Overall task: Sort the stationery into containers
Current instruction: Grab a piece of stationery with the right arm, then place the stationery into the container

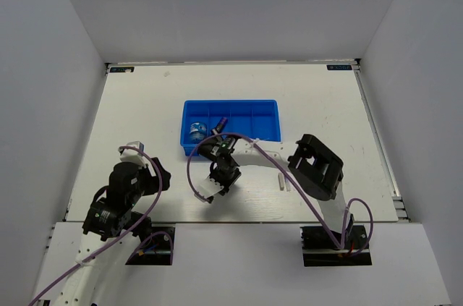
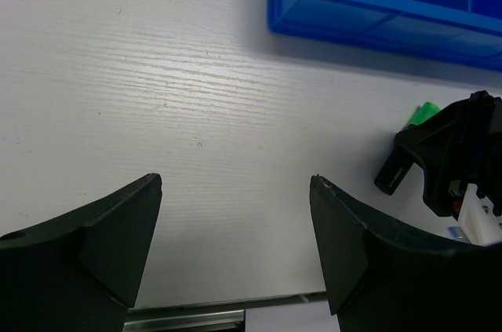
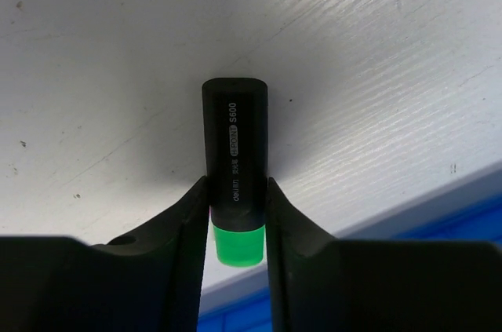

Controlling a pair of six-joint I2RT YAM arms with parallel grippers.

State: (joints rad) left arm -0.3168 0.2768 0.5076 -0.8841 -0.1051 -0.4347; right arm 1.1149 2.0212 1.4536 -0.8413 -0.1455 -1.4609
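Partway done. The right gripper (image 3: 235,191) is clenched on the green-capped highlighter (image 3: 234,136) over the tabletop (image 1: 325,118), with the tray (image 1: 231,103) close beside it. A bottle (image 1: 196,132) already sits in the tray. A white stick (image 1: 281,181) waits to the gripper's right. The left gripper (image 2: 235,191) gapes, holding nothing.

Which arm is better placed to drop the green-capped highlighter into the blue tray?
Right. The right gripper holds the green-capped highlighter between its fingers, close to the blue tray; the left gripper is open and empty.
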